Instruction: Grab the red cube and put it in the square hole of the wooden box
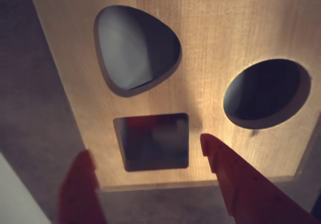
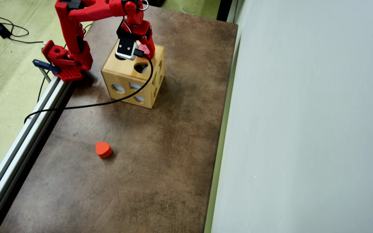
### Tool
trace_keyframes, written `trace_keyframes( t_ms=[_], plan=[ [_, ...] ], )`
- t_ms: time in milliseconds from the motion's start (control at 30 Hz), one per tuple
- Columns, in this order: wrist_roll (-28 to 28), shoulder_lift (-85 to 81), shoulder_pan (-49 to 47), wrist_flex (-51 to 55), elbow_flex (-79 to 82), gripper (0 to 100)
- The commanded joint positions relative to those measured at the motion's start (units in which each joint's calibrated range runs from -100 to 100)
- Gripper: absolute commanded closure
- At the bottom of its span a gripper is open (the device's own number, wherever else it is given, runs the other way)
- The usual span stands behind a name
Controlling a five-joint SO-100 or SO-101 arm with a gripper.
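Hovering above the top face of the wooden box [image 2: 126, 76], with the red gripper [image 1: 145, 156] pointed down at the square hole [image 1: 153, 141] in the wrist view. Spread apart, both fingers, one blurred at lower left [image 1: 77, 189] and one at lower right [image 1: 235, 176], with nothing clamped between them. Showed a dull reddish patch inside the square hole, too dark and blurred to be called the red cube with certainty; could not find the cube anywhere else in either view. Shared that box face with a rounded, heart-like hole [image 1: 135, 48] at upper left and a round hole [image 1: 266, 93] at right, the square one lying below and between them. Sat, in the overhead view, on a brown table [image 2: 160, 155] beside the arm's red base [image 2: 65, 63], with more cut-outs on its side faces. Carried a small white camera [image 2: 126, 48] on the wrist, its black cable [image 2: 108, 103] looping down over the box and off toward the metal rail [image 2: 21, 142] at the table's left edge. Lay alone well away from the box, nearer the bottom of the overhead view, an orange-red heart-shaped block [image 2: 103, 149].
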Motion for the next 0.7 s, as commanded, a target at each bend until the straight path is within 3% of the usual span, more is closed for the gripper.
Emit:
trace_keyframes(
  t_ms=[0,667],
  plan=[
    [-0.05,-6.66,-0.46,-0.15,-0.75,58],
    [0.49,-68.23,0.13,-0.15,-0.12,58]
  ],
)
